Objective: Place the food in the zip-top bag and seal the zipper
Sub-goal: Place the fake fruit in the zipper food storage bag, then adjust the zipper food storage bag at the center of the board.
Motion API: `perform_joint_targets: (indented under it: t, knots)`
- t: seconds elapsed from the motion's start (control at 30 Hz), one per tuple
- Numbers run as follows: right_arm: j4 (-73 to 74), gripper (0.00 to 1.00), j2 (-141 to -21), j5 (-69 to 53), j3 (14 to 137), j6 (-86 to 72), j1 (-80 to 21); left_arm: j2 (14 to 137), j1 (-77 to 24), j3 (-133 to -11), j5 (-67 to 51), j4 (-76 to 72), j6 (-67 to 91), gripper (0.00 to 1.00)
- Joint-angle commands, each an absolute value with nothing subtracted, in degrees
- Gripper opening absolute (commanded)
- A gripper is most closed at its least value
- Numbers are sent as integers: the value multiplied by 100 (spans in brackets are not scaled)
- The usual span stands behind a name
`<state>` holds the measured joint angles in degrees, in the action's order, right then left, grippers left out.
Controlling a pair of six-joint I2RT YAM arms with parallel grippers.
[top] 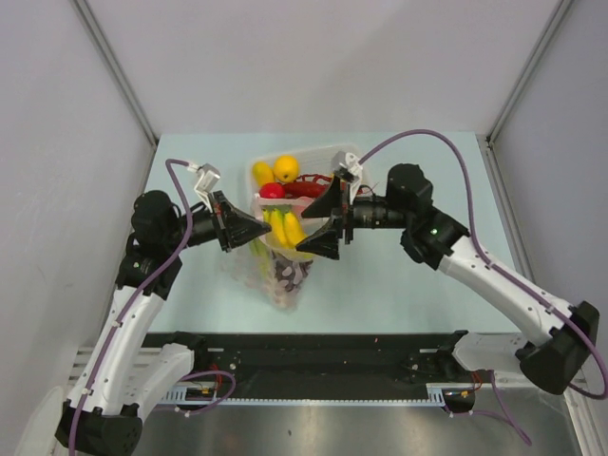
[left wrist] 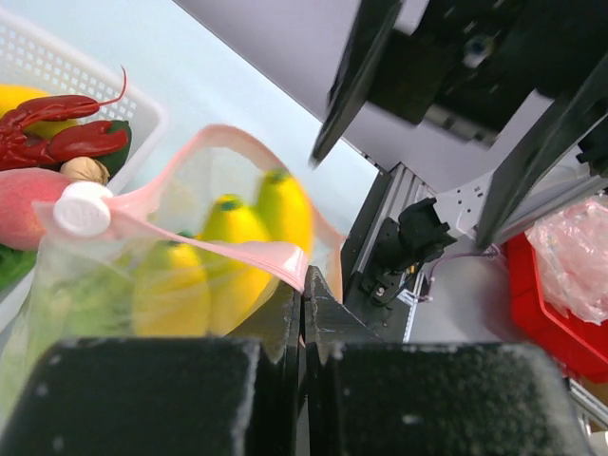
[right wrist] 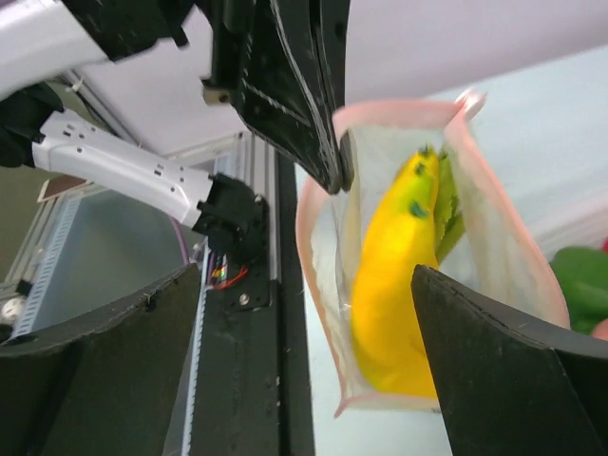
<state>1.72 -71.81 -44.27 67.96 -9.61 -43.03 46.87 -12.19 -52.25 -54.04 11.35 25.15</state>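
Observation:
The clear zip-top bag (top: 285, 271) hangs mouth-up in front of the white basket. My left gripper (top: 266, 226) is shut on its pink zipper (left wrist: 249, 249) at the rim's left end. Yellow bananas (top: 283, 228) stand inside the bag with a green leafy stalk (right wrist: 446, 204) beside them and purple grapes (top: 287, 275) lower down. My right gripper (top: 302, 233) is open over the bag's mouth, its fingers (right wrist: 513, 370) spread wide and holding nothing. A white slider (left wrist: 82, 208) sits on the zipper's far end. More food stays in the basket: a lemon (top: 286, 168), a peach (left wrist: 28, 204) and a red lobster (left wrist: 59, 133).
The white basket (top: 328, 152) stands right behind the bag, against the far side of the pale blue mat. The black rail (top: 323, 366) carrying the arm bases runs along the near edge. Grey walls close in on both sides. A red bin (left wrist: 556, 304) sits beyond the table.

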Motion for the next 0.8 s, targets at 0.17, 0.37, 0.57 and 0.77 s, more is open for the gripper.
perform_joint_targets:
  t: [0.17, 0.37, 0.57, 0.77]
  knots:
    - [1027, 84, -7127, -3534, 7355, -195, -3692, 4676, -1187, -5520, -5871, 1195, 1978, 0]
    - [1626, 80, -7813, -3112, 7593, 193, -3744, 4790, -1187, -5642, -5924, 1362, 1872, 0]
    - [1740, 72, -8270, -3068, 7796, 509, -3823, 4860, -1187, -5748, -5933, 1547, 1811, 0]
    - [1679, 0, -8254, -3689, 7998, 492, -3429, 4878, -1187, -5783, -5793, 1818, 1767, 0]
